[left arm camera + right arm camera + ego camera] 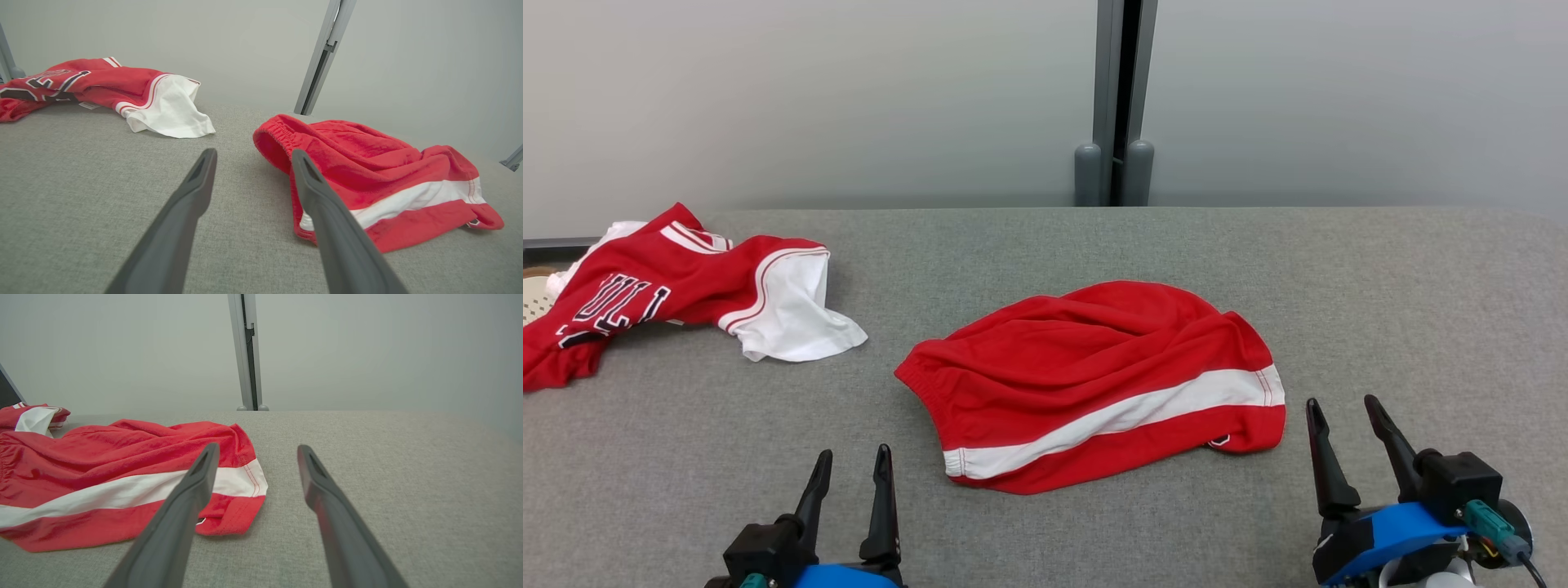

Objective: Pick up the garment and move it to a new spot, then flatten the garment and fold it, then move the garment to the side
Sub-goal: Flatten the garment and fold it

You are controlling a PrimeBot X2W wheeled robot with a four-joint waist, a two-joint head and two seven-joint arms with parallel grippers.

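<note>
The garment [1094,367] is a pair of red shorts with a white side stripe, lying loosely crumpled in the middle of the grey fabric table [1421,310]. My left gripper [854,451] hovers open near the front edge, just left of the shorts' waistband. In the left wrist view the left gripper [253,151] points at the elastic edge of the shorts [367,171] with nothing between its fingers. My right gripper [1341,400] stands open just right of the hem. In the right wrist view the right gripper [258,446] is beside the hem corner of the shorts [102,465], holding nothing.
A red and white jersey [686,294] with dark lettering lies bunched at the table's far left, seen also in the left wrist view [122,85]. A grey post [1115,98] stands behind the table against a pale wall. Bare grey table lies to the right.
</note>
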